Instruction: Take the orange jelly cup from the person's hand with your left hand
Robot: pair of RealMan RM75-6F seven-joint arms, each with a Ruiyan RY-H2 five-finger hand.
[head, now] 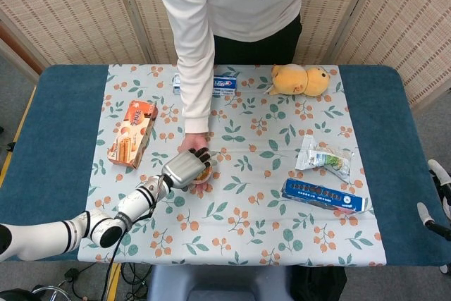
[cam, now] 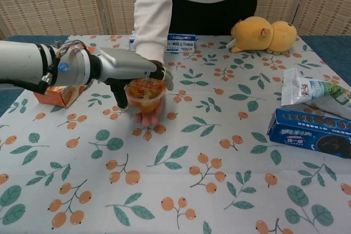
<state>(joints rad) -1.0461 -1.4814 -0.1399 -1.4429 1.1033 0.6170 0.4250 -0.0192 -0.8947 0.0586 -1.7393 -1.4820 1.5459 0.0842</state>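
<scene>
The orange jelly cup (cam: 145,92) sits on the person's upturned palm (cam: 147,117) over the middle-left of the table. My left hand (cam: 127,68) reaches in from the left and grips the cup, with its fingers (cam: 163,75) curled over the far rim and the thumb on the near left side. In the head view my left hand (head: 183,169) covers most of the cup (head: 206,172). My right hand (head: 435,194) shows only partly at the right edge, off the table, fingers apart and holding nothing.
An orange biscuit box (head: 132,134) lies left of my left hand. A blue-white box (head: 224,84) and a yellow plush toy (head: 299,80) sit at the back. A snack packet (head: 324,158) and a blue box (head: 323,197) lie on the right.
</scene>
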